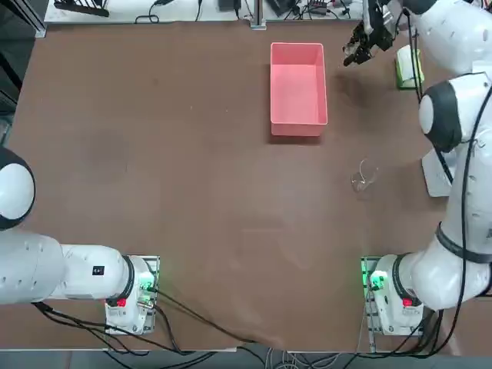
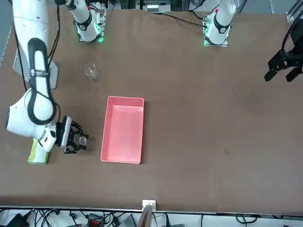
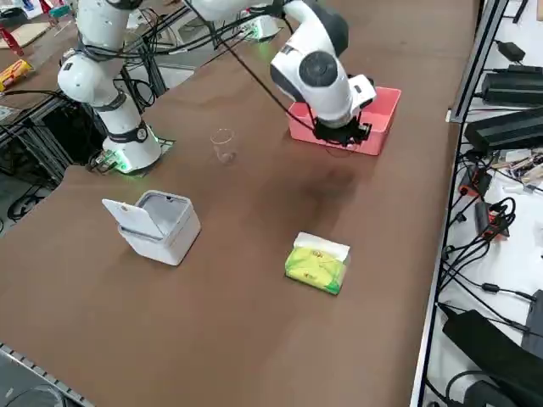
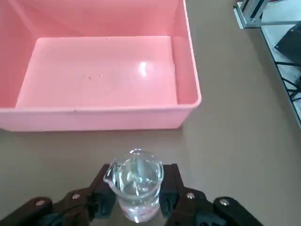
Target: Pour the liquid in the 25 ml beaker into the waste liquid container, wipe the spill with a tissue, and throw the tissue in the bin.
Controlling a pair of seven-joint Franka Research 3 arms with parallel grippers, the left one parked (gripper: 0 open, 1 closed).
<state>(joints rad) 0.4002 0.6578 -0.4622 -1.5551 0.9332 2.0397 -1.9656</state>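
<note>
Clear glass spouted beaker, smaller of two: clear liquid inside; held between fingers of black right gripper, part-open, closed on its sides. Position, overhead: 2 o'clock from pink rectangular plastic tray, apart from it. Around tray: green pack with white sheets, 3 o'clock; white lidded plastic bin, lid open, 4 o'clock; larger clear glass beaker, 5 o'clock. All on brown table.
</note>
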